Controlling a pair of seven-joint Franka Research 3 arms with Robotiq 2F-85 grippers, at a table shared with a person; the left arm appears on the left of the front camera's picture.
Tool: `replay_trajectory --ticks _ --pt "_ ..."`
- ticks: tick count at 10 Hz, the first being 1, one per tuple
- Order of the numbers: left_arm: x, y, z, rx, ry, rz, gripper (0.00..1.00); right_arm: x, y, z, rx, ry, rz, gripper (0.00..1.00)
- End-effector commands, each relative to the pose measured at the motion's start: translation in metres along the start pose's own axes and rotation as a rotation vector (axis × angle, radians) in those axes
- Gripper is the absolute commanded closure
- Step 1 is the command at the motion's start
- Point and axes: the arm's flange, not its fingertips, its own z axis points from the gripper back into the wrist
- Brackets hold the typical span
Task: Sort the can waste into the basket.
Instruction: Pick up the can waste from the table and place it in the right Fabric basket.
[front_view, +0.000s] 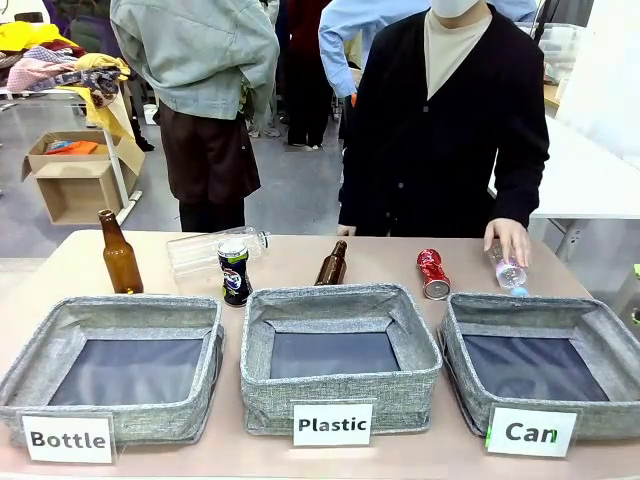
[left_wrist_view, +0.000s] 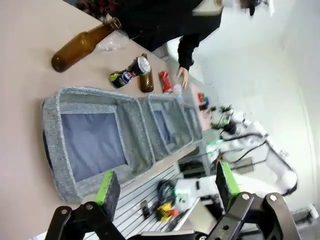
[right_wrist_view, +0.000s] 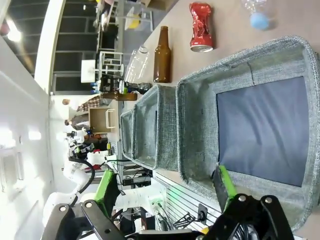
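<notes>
The black-and-blue Pepsi can (front_view: 235, 271) (left_wrist_view: 121, 78) stands upright behind the gap between the left and middle bins. Behind the right bin the red crushed can (front_view: 433, 274) (right_wrist_view: 201, 27) (left_wrist_view: 165, 81) lies on its side. That right bin is the grey basket labelled "Can" (front_view: 545, 375) (right_wrist_view: 200, 125), with nothing in it. My left gripper (left_wrist_view: 165, 186) stands open above the near edge of the "Bottle" bin (left_wrist_view: 95, 135). My right gripper (right_wrist_view: 165, 185) is open above the near edge of the "Can" basket. Neither holds anything.
Bins labelled "Bottle" (front_view: 115, 365) and "Plastic" (front_view: 338, 360) sit left and centre. One brown bottle (front_view: 119, 254) stands at far left, another (front_view: 332, 264) lies on its side behind the middle bin. A clear bottle (front_view: 210, 248) lies behind the Pepsi can. The person's hand (front_view: 508, 240) rests on a second clear bottle (front_view: 508, 272).
</notes>
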Motion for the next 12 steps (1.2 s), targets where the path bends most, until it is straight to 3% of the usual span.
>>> replay_trajectory --ticks 1,3,5,7,10,11,12 --pt "0.019 -0.027 -0.029 0.093 0.179 -0.290 0.00 0.003 0.000 0.001 0.018 -0.006 0.028 0.00" --pt "0.044 -0.057 -0.083 0.153 0.306 -0.577 0.00 0.003 0.000 0.001 0.018 -0.006 0.028 0.00" --pt "0.050 -0.088 -0.165 0.072 0.463 -0.902 0.00 0.003 0.000 0.001 0.018 -0.006 0.028 0.00" --pt "0.031 -0.102 -0.248 -0.001 0.544 -1.129 0.00 0.003 0.000 0.001 0.018 -0.006 0.028 0.00" --pt "0.002 -0.103 -0.332 0.026 0.455 -1.312 0.00 0.003 0.000 0.001 0.018 -0.006 0.028 0.00" --pt "0.002 -0.099 -0.348 0.039 0.407 -1.321 0.00 0.003 0.000 0.001 0.018 -0.006 0.028 0.00" --pt "0.015 -0.098 -0.351 0.168 0.394 -1.222 0.00 0.003 0.000 0.001 0.018 -0.006 0.028 0.00"
